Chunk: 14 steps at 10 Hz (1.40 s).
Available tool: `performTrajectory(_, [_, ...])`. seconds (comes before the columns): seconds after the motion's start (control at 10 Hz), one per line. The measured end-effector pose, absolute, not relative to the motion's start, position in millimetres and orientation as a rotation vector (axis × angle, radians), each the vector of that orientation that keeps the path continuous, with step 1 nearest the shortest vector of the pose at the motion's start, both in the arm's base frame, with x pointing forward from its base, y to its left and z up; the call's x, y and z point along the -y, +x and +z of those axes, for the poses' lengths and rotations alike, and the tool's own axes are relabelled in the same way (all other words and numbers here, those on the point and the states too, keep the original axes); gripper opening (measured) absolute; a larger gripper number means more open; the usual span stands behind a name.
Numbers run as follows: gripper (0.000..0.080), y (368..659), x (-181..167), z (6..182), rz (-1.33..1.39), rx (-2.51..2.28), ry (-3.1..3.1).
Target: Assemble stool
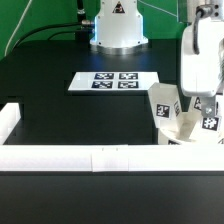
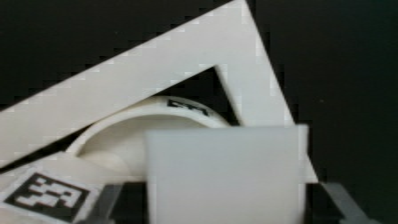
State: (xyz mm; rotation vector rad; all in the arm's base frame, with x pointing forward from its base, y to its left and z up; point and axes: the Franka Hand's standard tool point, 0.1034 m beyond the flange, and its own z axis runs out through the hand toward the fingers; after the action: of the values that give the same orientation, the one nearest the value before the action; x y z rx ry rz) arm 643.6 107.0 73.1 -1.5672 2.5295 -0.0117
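In the wrist view my gripper (image 2: 222, 205) is shut on a white rectangular leg block (image 2: 222, 165), with dark fingers (image 2: 111, 197) at both its sides. The block hangs just above the round white seat (image 2: 128, 140), which lies in the corner of the border rails. Part of a tag (image 2: 189, 103) shows beside the seat. Another tagged white part (image 2: 50, 194) lies beside it. In the exterior view my gripper (image 1: 198, 100) is low over the seat (image 1: 185, 130) at the right. A tagged leg block (image 1: 163, 102) stands upright on the seat's left side. Another tag (image 1: 210, 123) shows at its right.
The marker board (image 1: 113, 81) lies mid-table. White border rails run along the front (image 1: 90, 158) and at the left (image 1: 8, 118) and right, and two meet in a corner round the seat (image 2: 169, 65). The arm's base (image 1: 118, 28) stands at the back.
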Motion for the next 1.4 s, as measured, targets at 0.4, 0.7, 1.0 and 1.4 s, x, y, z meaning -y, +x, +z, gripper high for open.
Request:
performTrajectory(0.4, [0.0337,643.5,-112.4,72.7,0.038,-2.565,-1.457])
performTrajectory(0.7, [0.0337,644.7,-114.9,72.9,0.021,-2.588,-1.148])
performTrajectory(1.0, [0.0337,643.4,-115.6,74.3,-0.031,-2.566,-1.011])
performTrajectory(1.4, [0.0607,642.6,-117.1,73.9,-0.042,-2.527,-1.126])
